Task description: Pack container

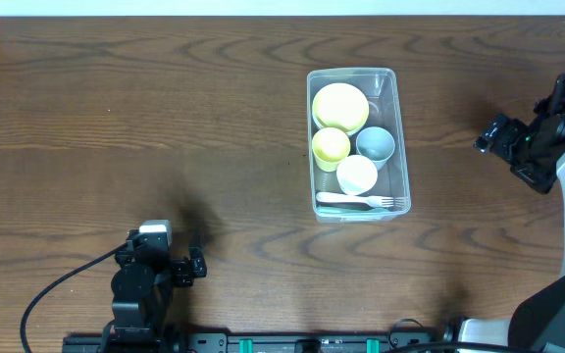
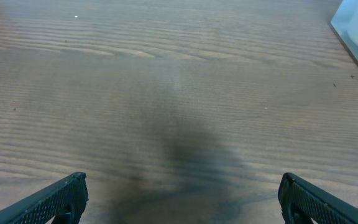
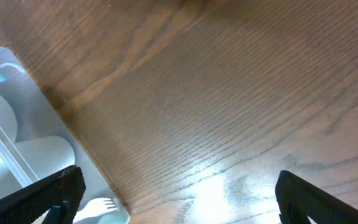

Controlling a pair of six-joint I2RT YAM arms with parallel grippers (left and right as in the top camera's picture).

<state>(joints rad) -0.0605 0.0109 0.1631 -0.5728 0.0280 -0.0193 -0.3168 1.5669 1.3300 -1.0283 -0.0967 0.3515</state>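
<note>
Left pincer (image 1: 196, 265): near the front-left edge of the surface (image 1: 165, 118), well apart from the tub; its fingers are spread wide with nothing between them.
Container (image 1: 385, 93): clear tub right of centre, flat on the surface, long side running away from the robot.
Contents: a yellow-green bowl (image 1: 340, 106) at the far end, then a yellow-green cup (image 1: 331, 145), a blue-grey cup (image 1: 375, 144), a white cup (image 1: 356, 175) and a white fork (image 1: 361, 201) at the near end.
Handling: probably light; the thin clear walls likely flex and feel slick, and the loose pieces could shift if it tips.
Where to hold: the rim on a long side looks best, pinching wall and lip together and keeping it level.
Right pincer (image 1: 493, 137): to the right of the tub and apart from it, fingers wide, holding nothing.
</note>
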